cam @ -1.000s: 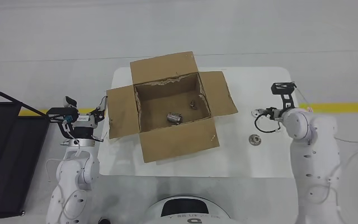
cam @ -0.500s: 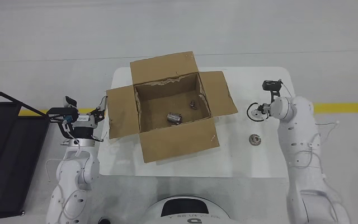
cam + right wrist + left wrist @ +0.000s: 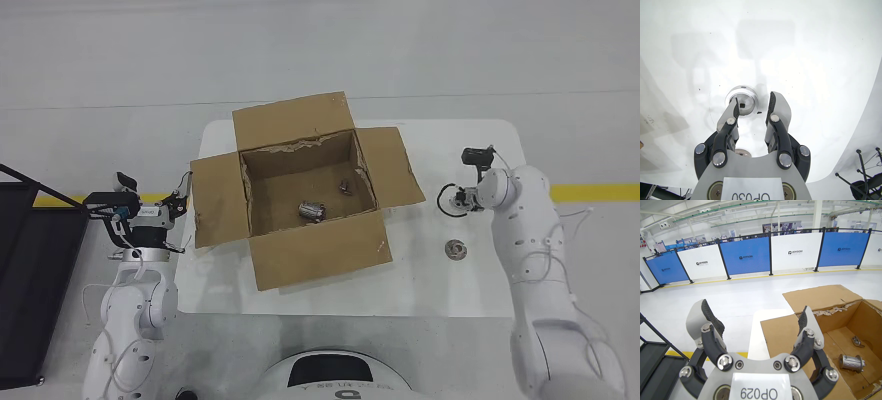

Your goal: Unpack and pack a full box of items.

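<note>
Steel collar (image 3: 747,93), 4 o'clock of cardboard box (image 3: 385,165), may be knocked aside: right hand (image 3: 754,96), part-open and empty, is misaligned.

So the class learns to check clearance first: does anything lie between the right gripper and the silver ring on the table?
Nothing visible. The right gripper hangs open right at the silver ring on the table, one finger overlapping its rim.
</note>
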You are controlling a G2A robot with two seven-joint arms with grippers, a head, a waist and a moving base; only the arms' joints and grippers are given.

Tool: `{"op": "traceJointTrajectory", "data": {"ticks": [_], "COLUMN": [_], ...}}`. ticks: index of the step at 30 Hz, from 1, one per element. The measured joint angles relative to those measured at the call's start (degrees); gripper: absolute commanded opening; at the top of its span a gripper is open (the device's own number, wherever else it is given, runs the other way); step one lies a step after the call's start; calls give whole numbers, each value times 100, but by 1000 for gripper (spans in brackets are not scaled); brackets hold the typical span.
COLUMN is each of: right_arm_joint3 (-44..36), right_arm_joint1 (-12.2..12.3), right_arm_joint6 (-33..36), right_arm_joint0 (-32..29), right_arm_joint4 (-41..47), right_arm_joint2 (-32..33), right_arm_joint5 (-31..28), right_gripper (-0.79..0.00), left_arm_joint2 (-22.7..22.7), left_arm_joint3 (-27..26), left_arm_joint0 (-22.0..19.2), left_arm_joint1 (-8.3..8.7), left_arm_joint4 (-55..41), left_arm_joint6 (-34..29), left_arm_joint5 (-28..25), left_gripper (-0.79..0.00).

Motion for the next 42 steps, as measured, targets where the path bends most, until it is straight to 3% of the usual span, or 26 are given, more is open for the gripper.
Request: {"op": "traceJointTrajectory", "data": {"ticks": [4,8,13,24,33,37,42], "right_arm_joint3": [211,265,-97,-1734,-2408,-2397,-2103], "right_arm_joint1": [2,11,53,186,218,258,315], "right_arm_joint6": [-29,-58,-63,193,472,896,1474], "right_arm_joint0": [90,109,-69,-944,-1317,-1389,-1317], "right_arm_joint4": [89,189,426,1131,3617,5065,6473], "right_arm_joint2": [-9,12,192,929,1774,2156,2399], "right_arm_joint5": [-20,-42,-111,-62,-484,-843,-779], "right_gripper": [-554,-785,-785,-785,-785,-785,-785], "left_arm_joint2": [0,0,0,0,0,0,0], "left_arm_joint3": [0,0,0,0,0,0,0], "left_arm_joint0": [0,0,0,0,0,0,0], "left_arm_joint1": [0,0,0,0,0,0,0], "left_arm_joint4": [0,0,0,0,0,0,0], "left_arm_joint6": [0,0,0,0,0,0,0], "left_arm_joint5": [0,0,0,0,0,0,0], "left_gripper": [0,0,0,0,0,0,0]}}
